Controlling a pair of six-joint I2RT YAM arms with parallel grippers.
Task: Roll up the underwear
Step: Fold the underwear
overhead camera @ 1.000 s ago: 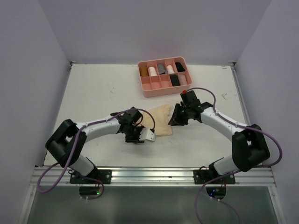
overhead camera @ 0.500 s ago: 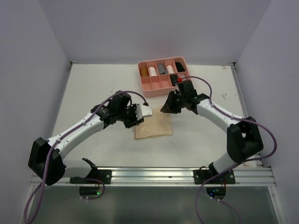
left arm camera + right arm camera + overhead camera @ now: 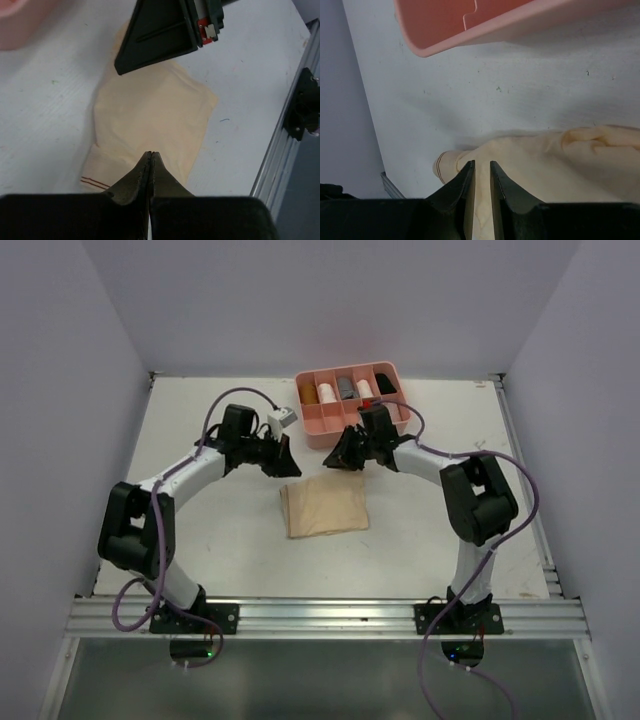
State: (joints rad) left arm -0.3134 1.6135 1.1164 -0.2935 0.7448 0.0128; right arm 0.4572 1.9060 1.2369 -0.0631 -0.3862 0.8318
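The pale tan underwear (image 3: 323,506) lies flat as a folded rectangle in the middle of the table, a thin red stripe at one edge (image 3: 155,110) (image 3: 545,160). My left gripper (image 3: 291,467) (image 3: 151,154) hovers by its far left corner, jaws pressed shut with nothing between them. Just beyond the far edge of the cloth, my right gripper (image 3: 333,462) (image 3: 481,164) has its jaws a narrow gap apart; cloth shows through the gap below them. The two grippers point at each other.
The pink divided tray (image 3: 345,437) (image 3: 485,30) stands right behind both grippers, with several rolled items in its compartments. A metal rail (image 3: 280,150) runs along the table's near edge.
Both grippers have moved from the cloth's sides up to its far edge near the tray. The left gripper shut. The cloth went from rumpled to a flat folded rectangle.
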